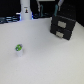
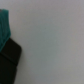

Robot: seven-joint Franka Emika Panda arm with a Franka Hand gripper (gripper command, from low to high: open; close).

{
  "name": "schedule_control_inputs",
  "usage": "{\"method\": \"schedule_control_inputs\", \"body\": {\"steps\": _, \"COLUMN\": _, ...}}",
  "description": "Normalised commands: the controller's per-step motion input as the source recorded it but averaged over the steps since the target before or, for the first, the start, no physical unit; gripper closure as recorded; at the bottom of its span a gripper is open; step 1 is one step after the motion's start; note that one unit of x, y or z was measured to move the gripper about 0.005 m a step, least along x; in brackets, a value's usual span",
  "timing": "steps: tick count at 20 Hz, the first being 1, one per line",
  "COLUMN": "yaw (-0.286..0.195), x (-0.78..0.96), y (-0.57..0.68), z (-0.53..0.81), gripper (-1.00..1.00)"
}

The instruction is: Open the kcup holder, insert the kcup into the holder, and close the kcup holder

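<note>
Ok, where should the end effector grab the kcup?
Probably from straight above, closing across the white sides just below the green top. The kcup stands upright and alone on the table, far from the holder, so any side is open.

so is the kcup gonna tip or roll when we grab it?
The kcup looks small and short, standing upright on the white table, so probably light and easy to knock over. Its rounded cup shape suggests it would roll in an arc if tipped. Probably thin-walled; squeeze gently.
</note>
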Motion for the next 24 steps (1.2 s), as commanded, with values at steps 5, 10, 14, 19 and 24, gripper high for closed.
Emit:
{"method": "schedule_control_inputs", "body": {"steps": 5, "yaw": -0.201, "x": -0.19, "y": 0.7, "z": 0.01, "gripper": -1.0}}
{"method": "schedule_control_inputs", "body": {"steps": 10, "yaw": -0.202, "x": -0.2, "y": 0.7, "z": 0.0, "gripper": -1.0}}
{"method": "schedule_control_inputs", "body": {"steps": 14, "yaw": -0.196, "x": -0.21, "y": 0.67, "z": -0.07, "gripper": -1.0}}
{"method": "schedule_control_inputs", "body": {"steps": 19, "yaw": -0.185, "x": -0.18, "y": 0.62, "z": -0.17, "gripper": -1.0}}
{"method": "schedule_control_inputs", "body": {"steps": 24, "yaw": -0.17, "x": -0.18, "y": 0.57, "z": -0.23, "gripper": -1.0}}
